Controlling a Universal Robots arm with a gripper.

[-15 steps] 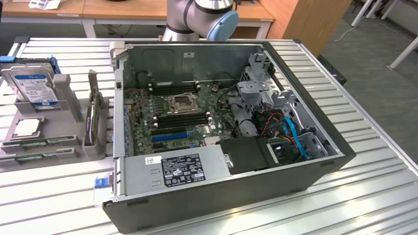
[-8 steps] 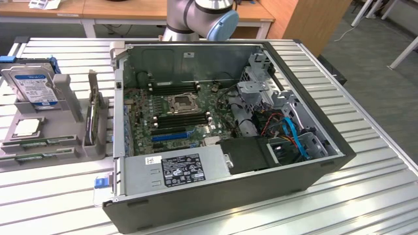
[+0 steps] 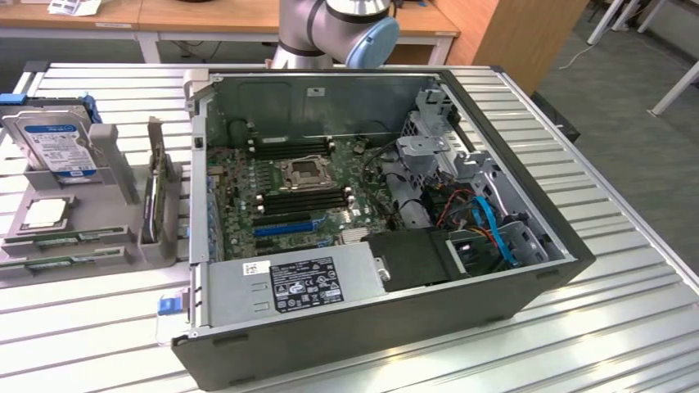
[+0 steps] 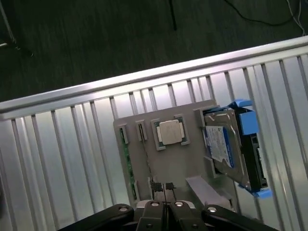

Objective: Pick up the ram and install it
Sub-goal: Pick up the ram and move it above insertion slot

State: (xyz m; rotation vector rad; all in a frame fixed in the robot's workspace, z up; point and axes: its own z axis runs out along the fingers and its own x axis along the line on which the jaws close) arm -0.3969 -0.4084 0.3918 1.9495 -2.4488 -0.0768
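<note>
The slatted table [image 3: 611, 327] is carrying an open computer case [image 3: 382, 336], and beside it, toward the exterior view's left, a grey holder [image 4: 187, 161] is keeping the spare parts. The hard drive [image 4: 226, 149] is standing along one side of that holder, the processor [image 4: 169, 132] is sitting in the middle, and the ram [image 4: 126, 161] is standing on its long edge in a groove on the far side of the processor from the drive, its long axis running along the holder's edge. The claw [image 4: 162, 186] is hanging over the holder, high above the ram and not touching it, with its fingers pressed together and gripping nothing.
</note>
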